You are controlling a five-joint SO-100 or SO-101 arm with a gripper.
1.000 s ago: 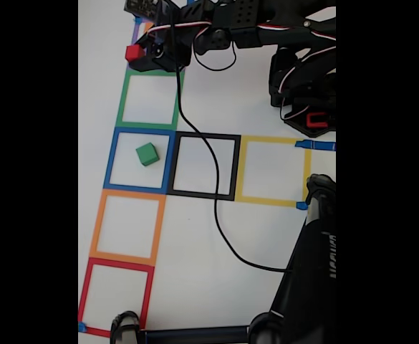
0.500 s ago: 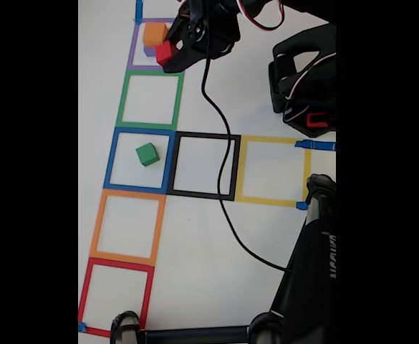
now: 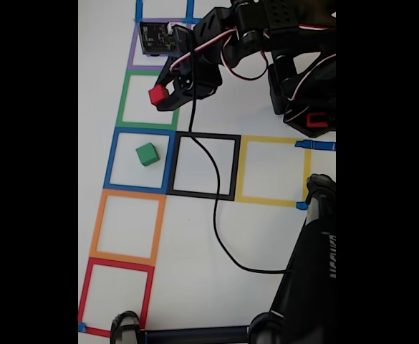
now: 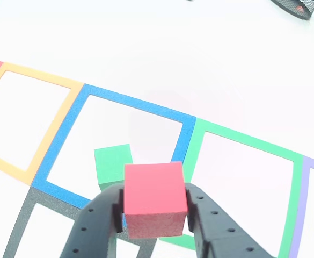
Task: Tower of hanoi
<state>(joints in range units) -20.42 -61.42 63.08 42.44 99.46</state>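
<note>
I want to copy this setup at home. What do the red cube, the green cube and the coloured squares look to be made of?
Red cube, held in the claw: probably painted wood or foam, with a matte, faintly grainy face. Green cube: same matte look, likely the same material. Blue square outline: flat strips on the white surface, apparently tape or print.

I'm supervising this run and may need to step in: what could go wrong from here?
The gripper holds the red cube only by its sides, in the air, so it might slip out. The green cube in the blue square is small; a stacked red cube may land off-centre and topple. The trailing cable could drag over the squares.
</note>
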